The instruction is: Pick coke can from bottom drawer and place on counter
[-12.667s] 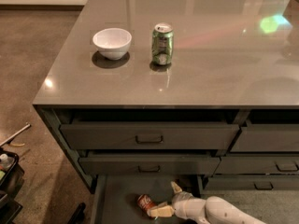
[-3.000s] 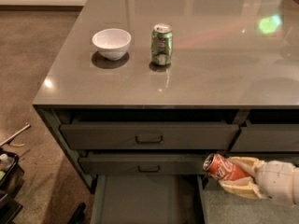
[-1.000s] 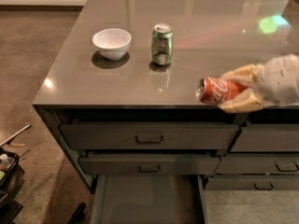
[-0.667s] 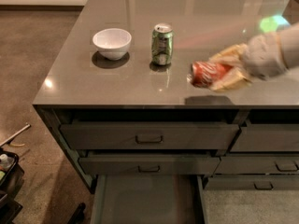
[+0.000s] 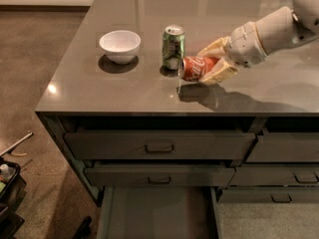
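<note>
The red coke can (image 5: 196,68) lies on its side in my gripper (image 5: 210,63), held just above the counter (image 5: 124,91), right beside the upright green can (image 5: 173,47). The gripper's tan fingers (image 5: 217,72) are shut around the can's body, one above and one below. My white arm (image 5: 269,31) comes in from the upper right. The bottom drawer (image 5: 158,214) stands pulled open below the counter, and its floor is bare.
A white bowl (image 5: 119,46) stands on the counter left of the green can. Two shut drawers with handles (image 5: 159,147) sit above the open one. More drawers are at the right (image 5: 281,198). A dark cart (image 5: 7,193) stands on the floor at the lower left.
My gripper has carried the coke can up out of the bottom drawer, over the counter edge, and leftward and lower until it is beside the green can.
</note>
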Robot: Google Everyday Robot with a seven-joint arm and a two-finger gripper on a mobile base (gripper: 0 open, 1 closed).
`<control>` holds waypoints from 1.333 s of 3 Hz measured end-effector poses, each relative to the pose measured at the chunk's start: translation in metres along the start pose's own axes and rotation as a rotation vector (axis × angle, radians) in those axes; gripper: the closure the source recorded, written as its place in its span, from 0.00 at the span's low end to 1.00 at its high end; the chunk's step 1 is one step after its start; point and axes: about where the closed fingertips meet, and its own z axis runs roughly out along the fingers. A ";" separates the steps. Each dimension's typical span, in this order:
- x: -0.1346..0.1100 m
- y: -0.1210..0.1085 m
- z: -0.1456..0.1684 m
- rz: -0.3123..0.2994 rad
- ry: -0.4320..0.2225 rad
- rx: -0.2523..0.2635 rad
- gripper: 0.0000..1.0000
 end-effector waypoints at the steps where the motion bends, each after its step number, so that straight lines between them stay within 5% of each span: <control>1: 0.013 -0.012 0.014 0.015 -0.011 -0.006 1.00; 4: 0.013 -0.012 0.015 0.016 -0.011 -0.006 0.34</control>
